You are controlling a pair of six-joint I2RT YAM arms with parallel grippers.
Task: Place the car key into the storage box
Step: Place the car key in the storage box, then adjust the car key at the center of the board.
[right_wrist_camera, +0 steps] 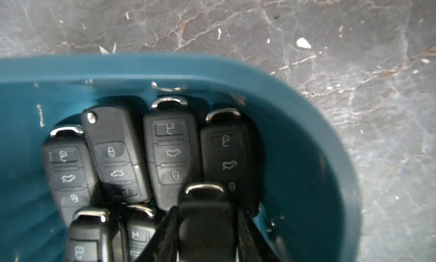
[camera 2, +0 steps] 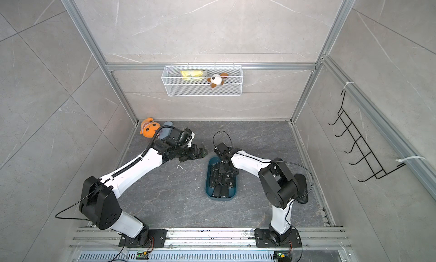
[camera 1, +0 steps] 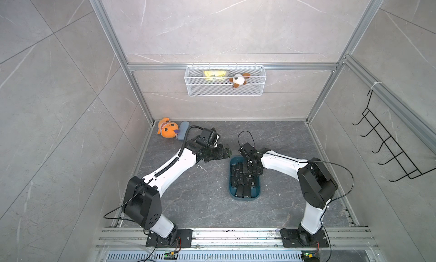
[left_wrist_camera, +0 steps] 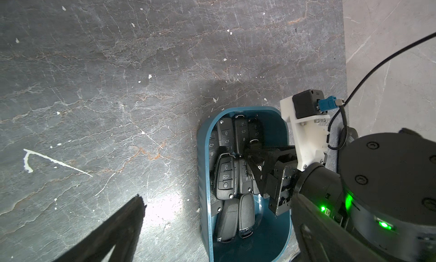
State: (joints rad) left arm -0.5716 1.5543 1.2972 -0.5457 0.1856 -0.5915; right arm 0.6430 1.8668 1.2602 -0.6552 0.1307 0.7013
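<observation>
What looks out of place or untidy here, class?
The keys in the box lie heaped and overlapping, not in rows. A plush toy lies toppled in the far corner beside a blue case. White chips fleck the table.

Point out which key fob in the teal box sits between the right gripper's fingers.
The car key showing a button-free face, flanked by the fingers of the right gripper; the other fobs lie free in the storage box.
</observation>
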